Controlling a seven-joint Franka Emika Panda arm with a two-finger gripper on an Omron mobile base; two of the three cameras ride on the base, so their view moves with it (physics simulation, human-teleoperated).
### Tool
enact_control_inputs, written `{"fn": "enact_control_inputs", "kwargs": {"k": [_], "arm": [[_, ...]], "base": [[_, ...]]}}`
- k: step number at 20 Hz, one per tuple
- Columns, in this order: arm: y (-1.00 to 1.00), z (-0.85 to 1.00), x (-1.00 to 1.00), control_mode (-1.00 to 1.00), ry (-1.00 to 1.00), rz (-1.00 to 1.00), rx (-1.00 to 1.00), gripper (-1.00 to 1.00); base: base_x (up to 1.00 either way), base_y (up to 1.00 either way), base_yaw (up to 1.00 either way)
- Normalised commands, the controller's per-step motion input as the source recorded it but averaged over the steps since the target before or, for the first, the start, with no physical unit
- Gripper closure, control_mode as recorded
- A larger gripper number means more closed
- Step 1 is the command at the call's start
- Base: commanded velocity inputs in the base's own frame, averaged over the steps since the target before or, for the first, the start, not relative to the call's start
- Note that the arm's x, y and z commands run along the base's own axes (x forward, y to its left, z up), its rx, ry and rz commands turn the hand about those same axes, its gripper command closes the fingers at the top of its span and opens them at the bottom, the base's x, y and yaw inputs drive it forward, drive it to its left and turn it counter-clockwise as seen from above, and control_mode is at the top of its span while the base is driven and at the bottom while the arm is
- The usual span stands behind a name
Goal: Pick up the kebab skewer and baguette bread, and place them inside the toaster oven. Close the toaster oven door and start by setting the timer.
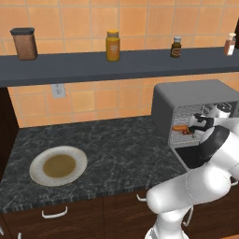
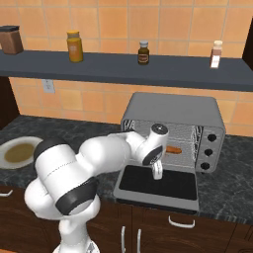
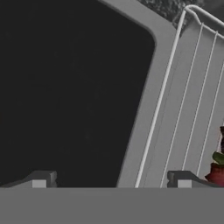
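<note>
The toaster oven [image 2: 170, 111] stands on the right of the counter. Its door [image 2: 157, 184] is folded down flat, dark glass up. The orange-brown baguette bread [image 2: 173, 149] lies on the wire rack inside, also seen as the baguette [image 1: 179, 127] from the left. The kebab skewer [image 1: 188, 132] lies on the rack just in front of it, and a red chunk of the skewer [image 3: 216, 171] shows at the lower right of the hand view. My gripper [image 2: 157, 171] points down over the door's inner edge. The gripper [image 3: 111, 181] is open with nothing between its fingers.
An empty plate [image 1: 37, 175] with a brown centre sits on the left of the dark marble counter. A shelf [image 2: 123, 69] above holds jars and bottles. Three knobs [image 2: 211, 146] sit on the oven's right panel. Drawers with handles run below the counter.
</note>
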Motion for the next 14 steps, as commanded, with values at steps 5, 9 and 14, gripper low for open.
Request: {"fn": "enact_control_inputs", "kwargs": {"k": [5, 9, 14], "arm": [[-0.01, 0.09, -0.18, -1.0, -0.05, 0.0, 0.0, -1.0], [0.0, 0.19, -0.39, -1.0, 0.0, 0.0, 0.0, -1.0], [-0.01, 0.21, -0.6, -1.0, 0.0, 0.0, 0.0, -1.0]], "base": [[0.0, 0.0, 0.0], [0.0, 0.0, 0.0], [0.0, 0.0, 0.0]]}}
